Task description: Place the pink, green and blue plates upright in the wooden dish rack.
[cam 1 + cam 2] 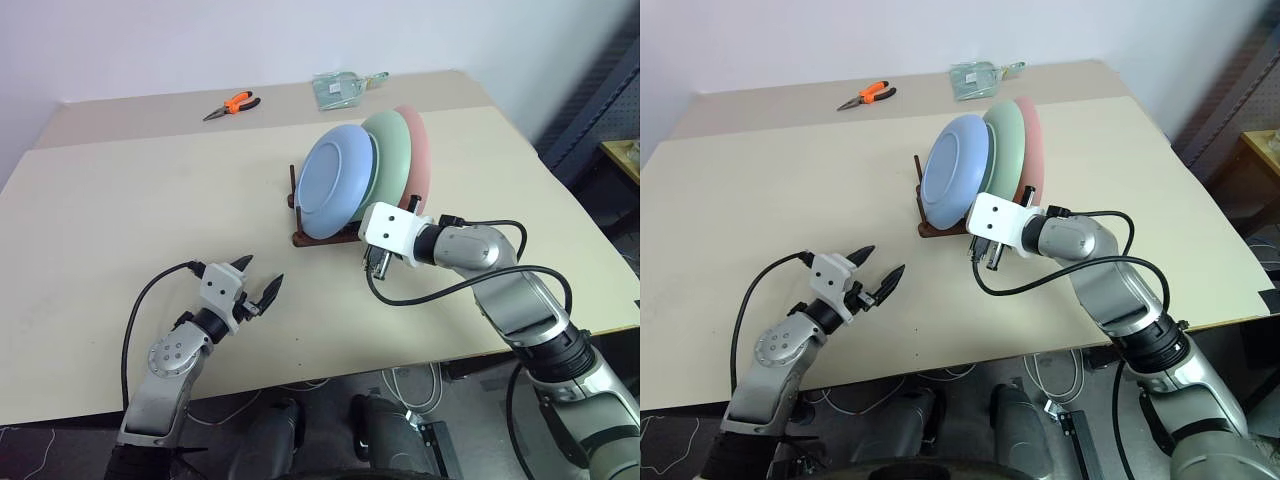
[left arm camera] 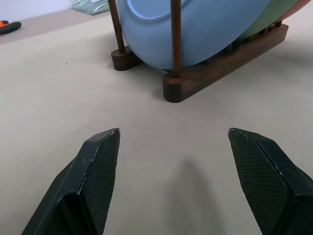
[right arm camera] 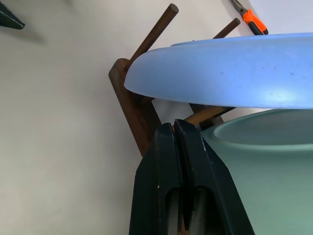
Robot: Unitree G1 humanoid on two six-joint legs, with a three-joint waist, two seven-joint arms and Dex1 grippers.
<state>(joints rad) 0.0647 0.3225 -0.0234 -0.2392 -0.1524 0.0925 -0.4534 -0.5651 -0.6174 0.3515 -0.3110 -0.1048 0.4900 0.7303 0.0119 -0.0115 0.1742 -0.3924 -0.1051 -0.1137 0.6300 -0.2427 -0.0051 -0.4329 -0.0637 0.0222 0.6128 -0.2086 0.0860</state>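
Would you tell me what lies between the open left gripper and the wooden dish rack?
Nothing: in the left wrist view, bare table runs from the left gripper to the wooden dish rack.

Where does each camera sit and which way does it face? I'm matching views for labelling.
Left and right eye views: on the head, looking down over the table at the dish rack, with both arms showing.
Left wrist view: along the open left pincer toward the rack and the blue plate.
Right wrist view: along the shut right pincer, close under the blue plate and green plate.
All views share the rack and the blue plate.
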